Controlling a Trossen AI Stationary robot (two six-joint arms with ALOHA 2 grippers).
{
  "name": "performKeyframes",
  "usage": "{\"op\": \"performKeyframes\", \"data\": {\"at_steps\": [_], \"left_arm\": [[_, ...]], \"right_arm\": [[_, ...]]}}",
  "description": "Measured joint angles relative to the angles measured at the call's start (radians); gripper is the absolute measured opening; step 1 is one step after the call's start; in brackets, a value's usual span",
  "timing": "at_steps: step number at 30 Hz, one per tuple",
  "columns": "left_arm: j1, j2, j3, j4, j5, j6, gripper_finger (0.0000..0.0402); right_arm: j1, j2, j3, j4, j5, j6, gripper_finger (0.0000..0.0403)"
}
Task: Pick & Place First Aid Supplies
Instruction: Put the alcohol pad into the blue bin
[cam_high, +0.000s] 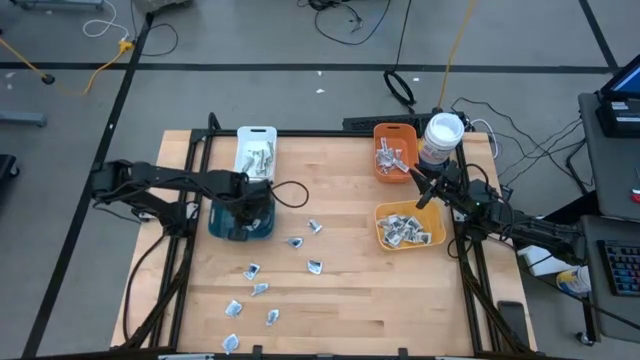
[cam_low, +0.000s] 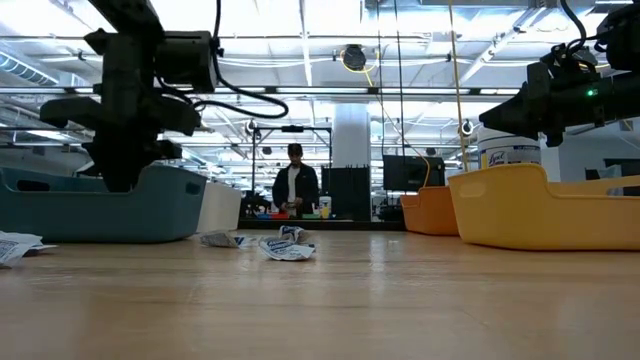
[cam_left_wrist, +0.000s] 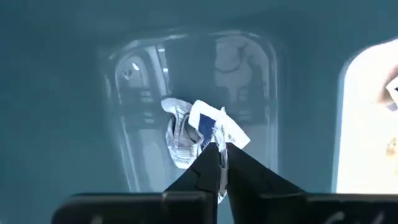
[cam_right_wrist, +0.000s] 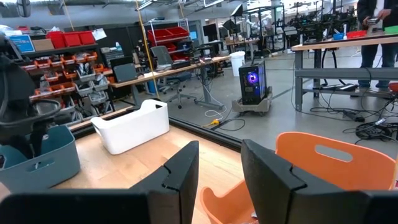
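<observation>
Left gripper (cam_left_wrist: 219, 151) low inside teal bin (cam_high: 222, 225), fingers nipped on crumpled packet (cam_left_wrist: 198, 130), apparently at bin floor: part fingers, lift straight; grip visible in left wrist view alone, overhead adding loose packets (cam_high: 262, 288) on tabletop (cam_high: 350, 290) and right gripper (cam_right_wrist: 219, 163) empty, part-open over orange bin (cam_high: 380, 135).

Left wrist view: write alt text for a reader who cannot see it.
The left gripper, its dark fingers nearly shut, pinches the edge of a small crumpled white packet with blue print just above the glossy floor of a teal plastic bin. A white bin's edge shows beyond the teal wall.
</observation>
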Motion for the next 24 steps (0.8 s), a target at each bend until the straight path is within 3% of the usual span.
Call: {"op": "performKeyframes", "data": {"at_steps": [5,11,17,24], "left_arm": [[0.000,0.001,0.016,-0.002,-0.018,-0.109,0.0048],[0.002,0.002,0.061,-0.037,-0.012,-0.169,0.0139],[0.002,0.002,0.152,-0.178,-0.063,-0.103,0.0226],[0.002,0.040,0.271,-0.225,-0.063,-0.036,0.0265]], "right_arm": [[0.000,0.000,0.000,0.000,0.000,0.000,0.0116],[0.000,0.000,0.000,0.000,0.000,0.000,0.0116],[0.000,0.000,0.000,0.000,0.000,0.000,0.0116],[0.000,0.000,0.000,0.000,0.000,0.000,0.0116]]}}
